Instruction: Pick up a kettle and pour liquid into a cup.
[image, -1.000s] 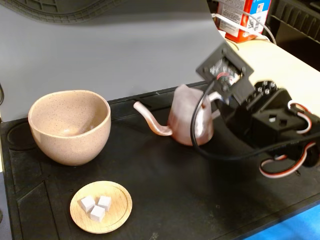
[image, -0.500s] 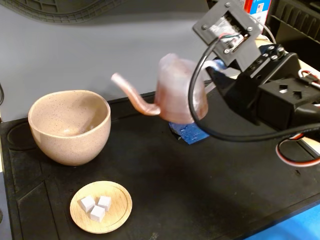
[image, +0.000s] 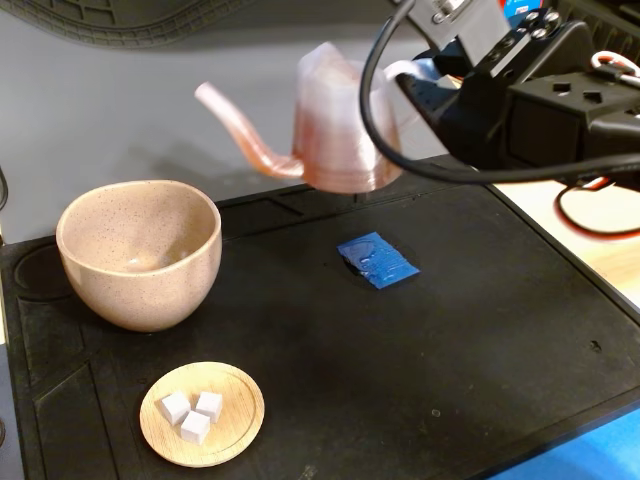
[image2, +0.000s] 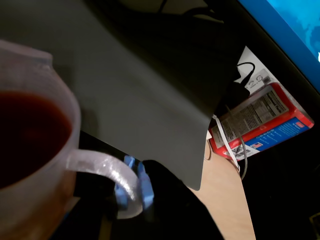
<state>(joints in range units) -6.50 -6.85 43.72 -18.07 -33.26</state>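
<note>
Above black mat (image: 480, 330), right of cup (image: 140, 252) in fixed view: kettle (image: 335, 125) held aloft, clear of mat, spout pointing left toward cup. Gripper (image: 420, 85) clamped on loop handle (image2: 107, 172); fingertips mostly hidden there. Only wrist view shows kettle's inside: dark reddish-brown liquid (image2: 27, 135). Only fixed view shows cup, standing upright on mat, apparently empty; wooden dish (image: 202, 413) holding three white cubes (image: 192, 414); blue patch (image: 377, 260) below kettle.

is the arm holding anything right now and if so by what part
Yes, the gripper holds the kettle by its loop handle, lifted clear of the black mat, spout pointing toward the cup.
</note>
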